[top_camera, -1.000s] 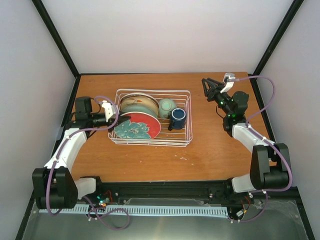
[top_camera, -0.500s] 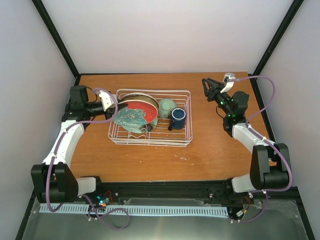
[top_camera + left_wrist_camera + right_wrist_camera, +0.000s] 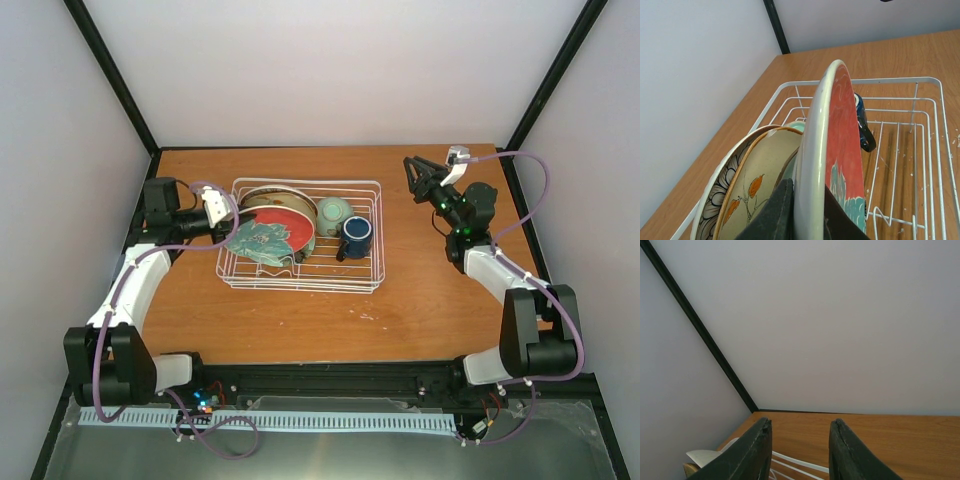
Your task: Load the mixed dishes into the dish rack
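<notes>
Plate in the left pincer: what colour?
Plate: red face, teal leaf patch, pale rim. Best in left wrist view.

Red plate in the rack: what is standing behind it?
A cream leaf-motif plate and a petal-patterned plate lean behind the red plate. Their lower parts are covered, so anything further down is unseen.

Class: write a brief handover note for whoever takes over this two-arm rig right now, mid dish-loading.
Left gripper: shut on the rim of the red-and-teal plate, which stands nearly upright inside the dish rack.
Right gripper: open, empty, raised to the rack's right.
Done: leaf-motif plate and petal-patterned plate stand beside it; pale-green cup and dark blue mug sit in the rack.
Left: probably release the plate and withdraw. No dishes show outside the rack.
</notes>
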You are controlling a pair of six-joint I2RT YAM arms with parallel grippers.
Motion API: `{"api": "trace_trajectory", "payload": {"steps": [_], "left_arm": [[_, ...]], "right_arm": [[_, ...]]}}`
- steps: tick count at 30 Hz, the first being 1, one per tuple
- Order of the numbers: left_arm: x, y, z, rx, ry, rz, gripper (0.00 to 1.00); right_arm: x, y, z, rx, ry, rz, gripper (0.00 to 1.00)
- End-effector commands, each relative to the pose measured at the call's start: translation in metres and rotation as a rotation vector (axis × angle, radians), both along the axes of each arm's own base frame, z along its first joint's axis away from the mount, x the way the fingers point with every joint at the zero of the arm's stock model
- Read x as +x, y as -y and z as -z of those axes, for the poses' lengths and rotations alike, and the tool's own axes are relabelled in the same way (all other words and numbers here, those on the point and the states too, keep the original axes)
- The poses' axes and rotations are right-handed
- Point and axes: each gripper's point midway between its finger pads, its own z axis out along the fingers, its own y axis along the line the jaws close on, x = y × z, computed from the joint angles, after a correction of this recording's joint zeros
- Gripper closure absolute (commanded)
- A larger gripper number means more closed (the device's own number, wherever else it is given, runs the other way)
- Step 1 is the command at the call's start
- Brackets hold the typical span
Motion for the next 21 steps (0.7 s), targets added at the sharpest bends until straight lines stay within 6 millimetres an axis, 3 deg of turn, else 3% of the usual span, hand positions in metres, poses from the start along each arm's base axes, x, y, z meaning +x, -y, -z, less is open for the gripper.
{"api": "trace_trajectory", "payload": {"steps": [1, 5, 13, 21], "left_arm": [[-0.012, 0.009, -0.030, -0.038, 0.122, 0.088, 0.99], [-0.014, 0.011, -0.030, -0.038, 0.127, 0.092, 0.99], [-0.006, 0.012, -0.060, -0.029, 0.204, 0.099, 0.99], [-0.011, 0.016, -0.050, -0.033, 0.175, 0.105, 0.99]], "right_arm": [[0.002, 0.002, -0.004, 0.011, 0.021, 0.000, 0.70], [0.001, 0.002, -0.004, 0.013, 0.020, -0.001, 0.70], [0.001, 0.002, -0.008, 0.012, 0.030, 0.000, 0.71], [0.000, 0.002, -0.006, 0.012, 0.026, -0.003, 0.71]]}}
